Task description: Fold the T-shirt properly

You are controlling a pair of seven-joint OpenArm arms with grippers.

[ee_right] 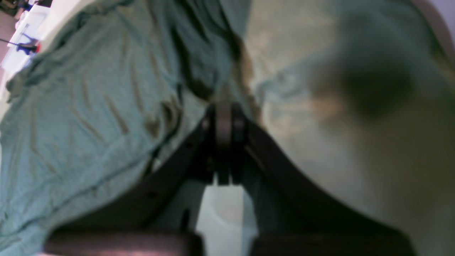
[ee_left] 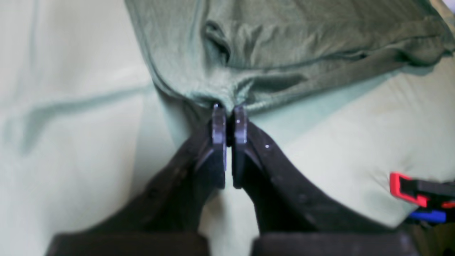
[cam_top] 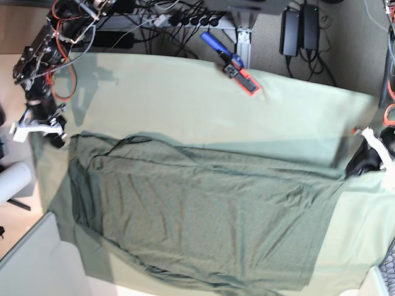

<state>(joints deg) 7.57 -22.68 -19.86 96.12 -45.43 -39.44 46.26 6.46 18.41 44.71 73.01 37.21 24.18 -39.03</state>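
Left end effector pinching T-shirt edge, right end effector clenched on its fabric

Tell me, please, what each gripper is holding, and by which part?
Both hold the T-shirt: the left gripper pinches a bunched edge, the right gripper another edge; which parts cannot be told.

Lit softly and evenly from above; heavily blurred beyond the jaws in the right wrist view, faintly shadowed elsewhere.
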